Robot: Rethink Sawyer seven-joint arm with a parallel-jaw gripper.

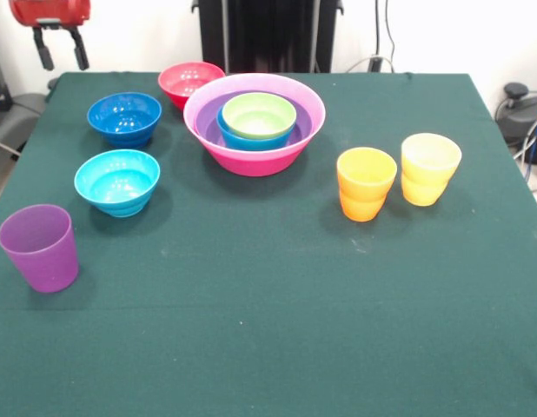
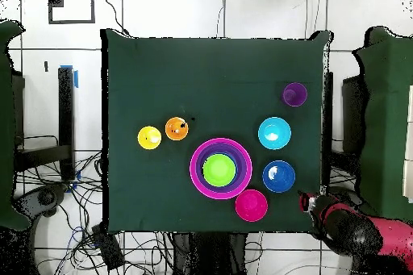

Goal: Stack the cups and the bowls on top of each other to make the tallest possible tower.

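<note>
While my hand hangs open and empty off the bench corner, the dark blue bowl sits nearest it, the tower farther along, cups beyond.

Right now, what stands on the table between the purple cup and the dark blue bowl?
The cyan bowl stands between the purple cup and the dark blue bowl. The front view shows it clearly, and the overhead view agrees.
</note>
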